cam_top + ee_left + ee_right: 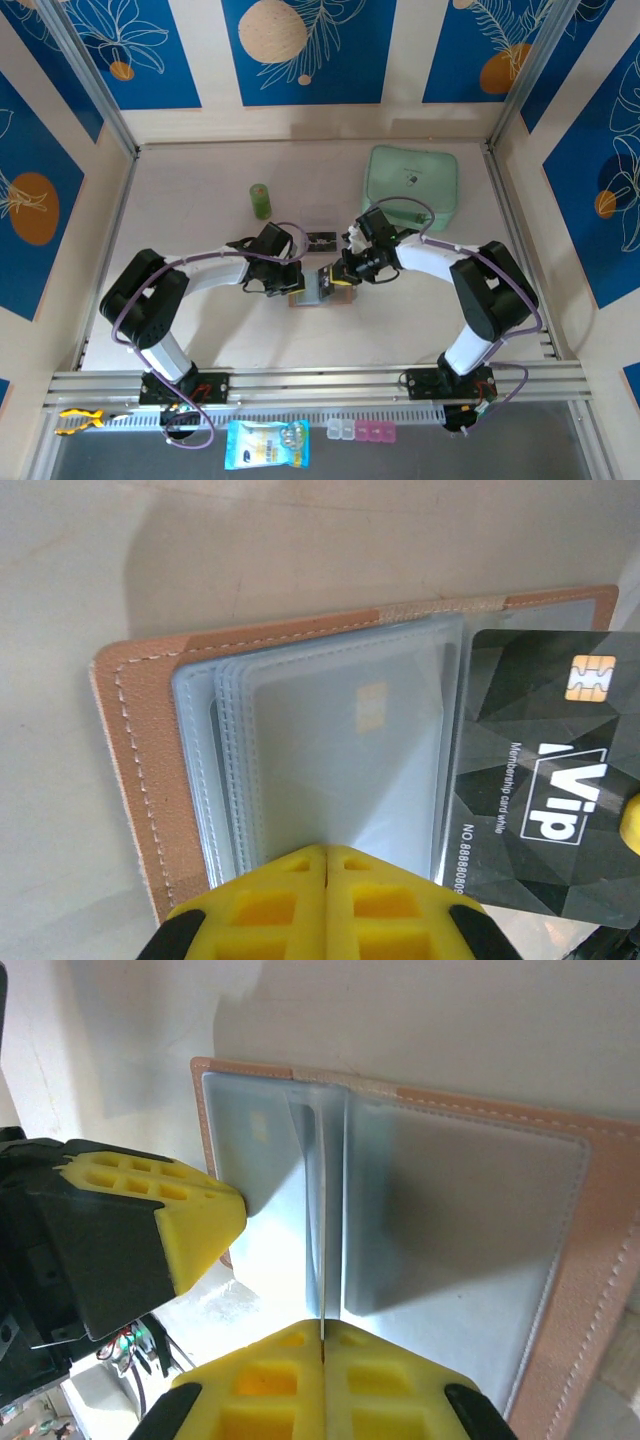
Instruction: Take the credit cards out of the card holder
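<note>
Pinning card holder [130, 780] flat with left gripper [327, 860], fingers pressed together; pinching black VIP card [540, 770] edge-on in right gripper [323, 1338], likely to slide it free.

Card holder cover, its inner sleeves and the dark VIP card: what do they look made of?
Cover: likely leather or leatherette, matte tan, with a stitched edge. Sleeves: soft-looking clear plastic, slightly frosted, with seamed edges stacked in layers. Dark card: seemingly rigid plastic, printed face with a sheen, gold chip.
</note>
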